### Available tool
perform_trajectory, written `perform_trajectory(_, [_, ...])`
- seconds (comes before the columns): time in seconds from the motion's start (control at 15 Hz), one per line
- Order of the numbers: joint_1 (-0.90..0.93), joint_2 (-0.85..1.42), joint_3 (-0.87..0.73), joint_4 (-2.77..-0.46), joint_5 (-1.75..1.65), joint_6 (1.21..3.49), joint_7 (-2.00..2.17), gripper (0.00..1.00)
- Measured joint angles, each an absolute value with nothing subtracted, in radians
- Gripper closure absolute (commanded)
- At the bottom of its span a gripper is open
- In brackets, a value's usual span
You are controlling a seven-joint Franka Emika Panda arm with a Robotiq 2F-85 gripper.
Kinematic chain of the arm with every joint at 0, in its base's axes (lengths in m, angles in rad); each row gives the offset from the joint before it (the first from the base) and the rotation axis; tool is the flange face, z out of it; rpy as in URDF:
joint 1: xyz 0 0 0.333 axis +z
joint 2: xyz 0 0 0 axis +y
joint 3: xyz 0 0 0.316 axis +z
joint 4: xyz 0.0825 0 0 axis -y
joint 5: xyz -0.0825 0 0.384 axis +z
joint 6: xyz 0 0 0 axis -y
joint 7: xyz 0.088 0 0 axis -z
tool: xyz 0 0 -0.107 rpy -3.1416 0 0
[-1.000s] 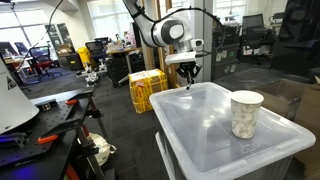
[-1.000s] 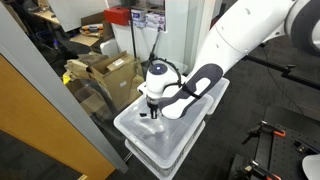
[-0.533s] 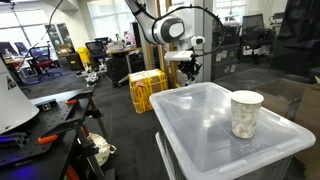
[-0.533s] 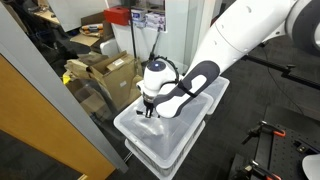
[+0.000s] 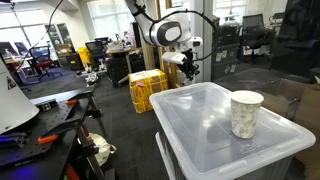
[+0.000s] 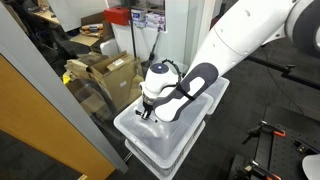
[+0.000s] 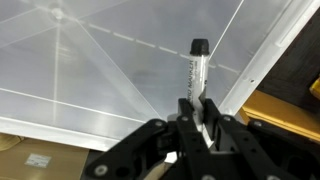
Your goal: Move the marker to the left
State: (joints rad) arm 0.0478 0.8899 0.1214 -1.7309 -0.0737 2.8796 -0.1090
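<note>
The marker (image 7: 194,65) is a slim stick with a black cap and a pale printed barrel in the wrist view. It stands between the jaws of my gripper (image 7: 195,105), which is shut on it. In an exterior view the gripper (image 5: 187,72) hangs above the far left corner of the translucent bin lid (image 5: 200,135), with the marker lifted off it. The gripper (image 6: 146,112) also shows in both exterior views, over the lid (image 6: 175,135). A white speckled cup (image 5: 246,113) stands on the lid, to the right and apart from the gripper.
A yellow crate (image 5: 147,88) sits on the floor behind the bin. Cardboard boxes (image 6: 110,75) stand beside the bin. Office chairs and desks fill the background at the left (image 5: 40,60). The lid's rim (image 7: 262,55) runs close to the marker.
My gripper has stayed above the lid with the marker in it and drifted slightly left. The cup has not moved.
</note>
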Motion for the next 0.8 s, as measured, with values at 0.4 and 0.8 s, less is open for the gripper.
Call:
perform_trajectory(0.4, [0.051, 0.891, 0.122, -1.756, -0.047, 2.901, -0.070, 0.34])
perform_trajectory(0.8, [0.056, 0.891, 0.122, -1.760, -0.047, 2.913, -0.070, 0.15])
